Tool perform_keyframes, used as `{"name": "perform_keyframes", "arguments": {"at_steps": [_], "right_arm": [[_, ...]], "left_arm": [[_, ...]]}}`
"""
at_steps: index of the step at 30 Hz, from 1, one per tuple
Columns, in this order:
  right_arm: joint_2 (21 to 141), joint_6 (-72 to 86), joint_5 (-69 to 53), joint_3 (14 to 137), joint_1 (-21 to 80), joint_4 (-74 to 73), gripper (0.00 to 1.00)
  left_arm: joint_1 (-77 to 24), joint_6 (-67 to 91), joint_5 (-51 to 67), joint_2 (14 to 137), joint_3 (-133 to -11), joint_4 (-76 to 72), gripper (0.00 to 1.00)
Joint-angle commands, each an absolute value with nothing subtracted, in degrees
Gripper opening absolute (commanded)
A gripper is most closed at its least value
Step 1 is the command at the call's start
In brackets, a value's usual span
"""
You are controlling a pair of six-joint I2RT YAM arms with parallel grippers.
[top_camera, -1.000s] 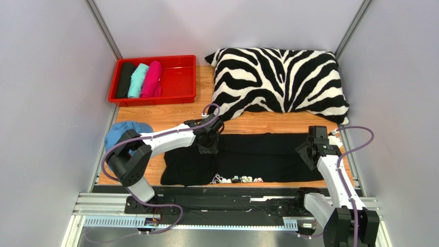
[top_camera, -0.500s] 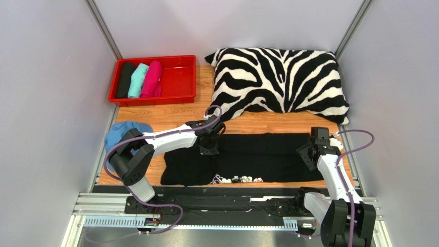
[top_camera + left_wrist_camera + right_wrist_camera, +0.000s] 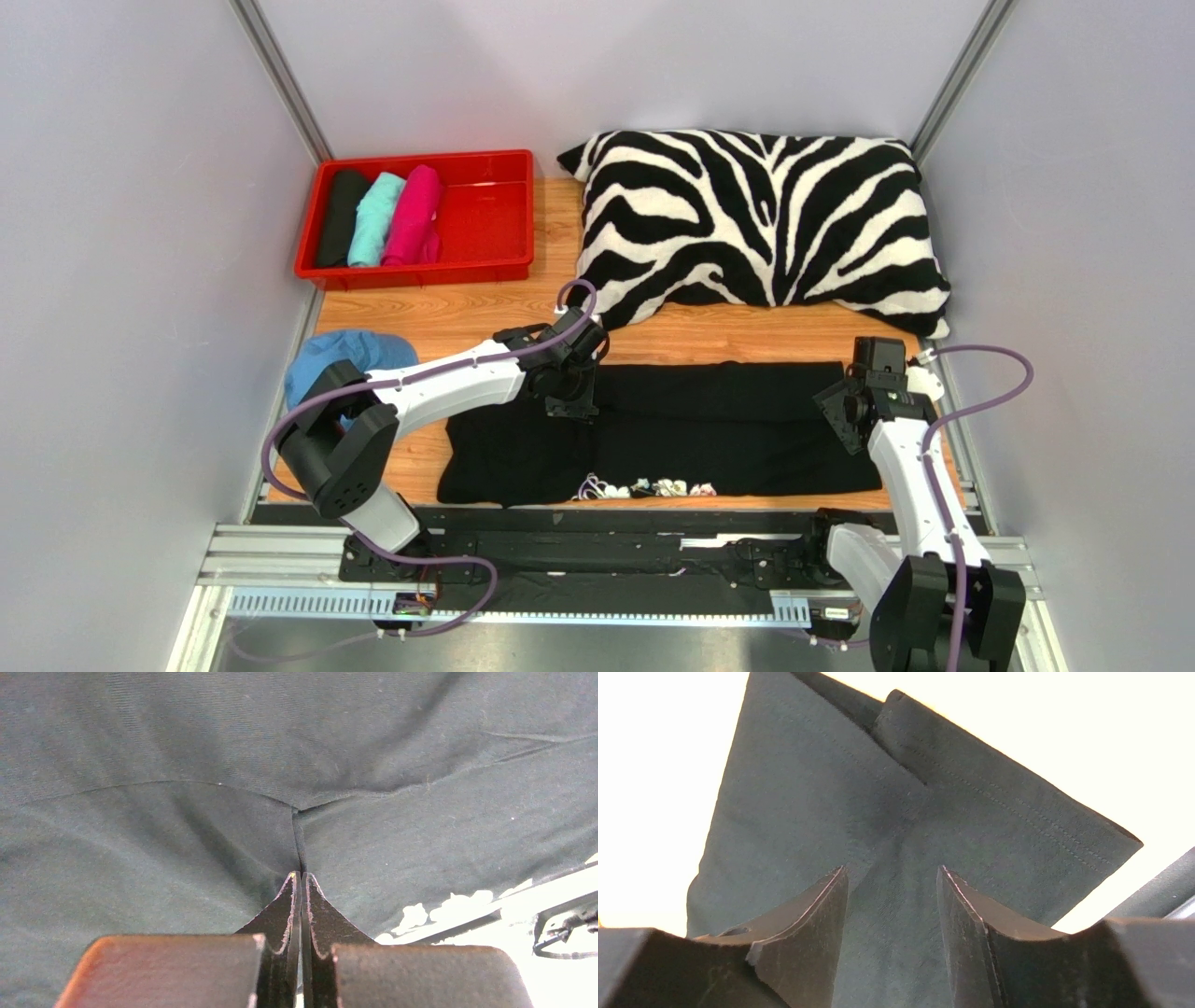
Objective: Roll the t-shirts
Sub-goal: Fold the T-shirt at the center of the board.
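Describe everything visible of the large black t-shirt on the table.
The black t-shirt is soft, matt cotton-like cloth, folded into a long band across the wooden table, with a small white print at its near edge. The left gripper is shut, pinching a pucker near its middle; the open right gripper hangs over its right end.

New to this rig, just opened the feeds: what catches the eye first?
The zebra-striped pillow at the far right jumps out first. Next, the black t-shirt spread near the arms, the left pincer shut on a fold of it. Far left, a red tray holds three rolled tees.
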State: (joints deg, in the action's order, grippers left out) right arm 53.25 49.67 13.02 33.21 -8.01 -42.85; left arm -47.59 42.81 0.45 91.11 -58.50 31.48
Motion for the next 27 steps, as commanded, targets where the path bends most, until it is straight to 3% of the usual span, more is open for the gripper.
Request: {"name": "perform_keyframes", "arguments": {"at_steps": [1,27], "right_arm": [[56.5,50.97,15.55,35.6,-8.53,-41.4,0.53],[61.7,54.05,15.38,35.68,-9.67,-35.42,0.42]], "left_arm": [[-47.9,41.22,2.72,88.95,-57.92,29.62,0.0],[-47.9,39.81,3.34,88.24,-57.3,29.71,0.0]]}}
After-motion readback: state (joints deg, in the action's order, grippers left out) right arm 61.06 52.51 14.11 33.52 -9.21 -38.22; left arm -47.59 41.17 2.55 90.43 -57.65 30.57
